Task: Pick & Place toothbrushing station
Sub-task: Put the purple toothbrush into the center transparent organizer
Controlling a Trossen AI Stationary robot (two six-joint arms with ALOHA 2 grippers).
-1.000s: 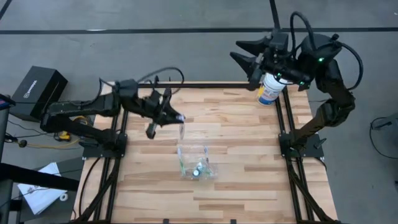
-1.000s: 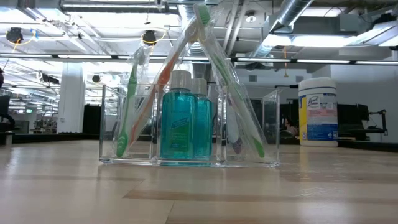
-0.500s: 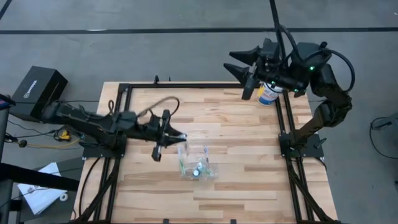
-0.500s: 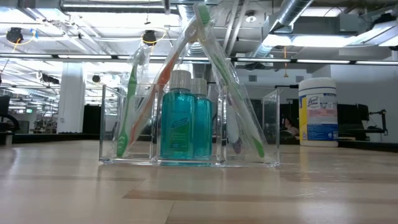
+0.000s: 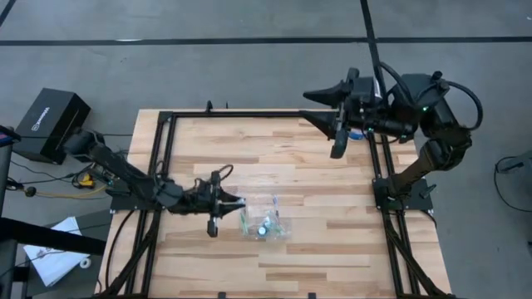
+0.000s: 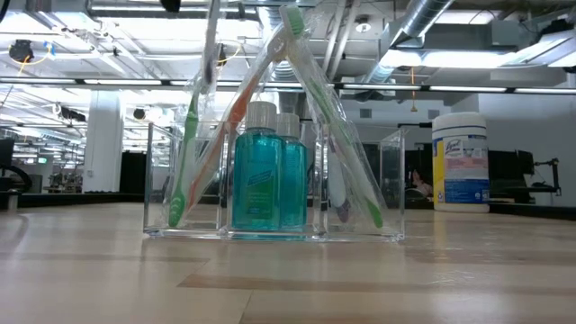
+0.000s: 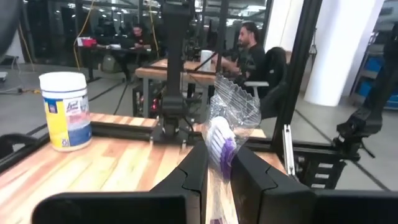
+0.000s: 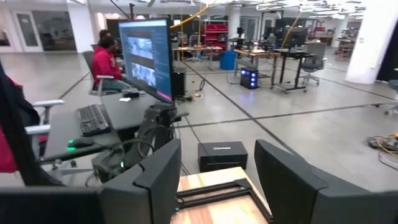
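On the wooden bench (image 5: 316, 216), a small clear plastic container (image 5: 264, 220) holds toothbrushes and teal bottles. Beside it, the left tool (image 5: 237, 202) is clamped on a wrapped purple-bristled toothbrush (image 7: 219, 146). The right tool (image 5: 320, 106), fingers apart and empty, hovers near the bench's far edge.

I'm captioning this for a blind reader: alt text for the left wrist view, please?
The left tool grips a wrapped purple-bristled toothbrush upright between its dark fingers. Beyond, a white labelled tub stands on the wooden table; people sit at desks behind.
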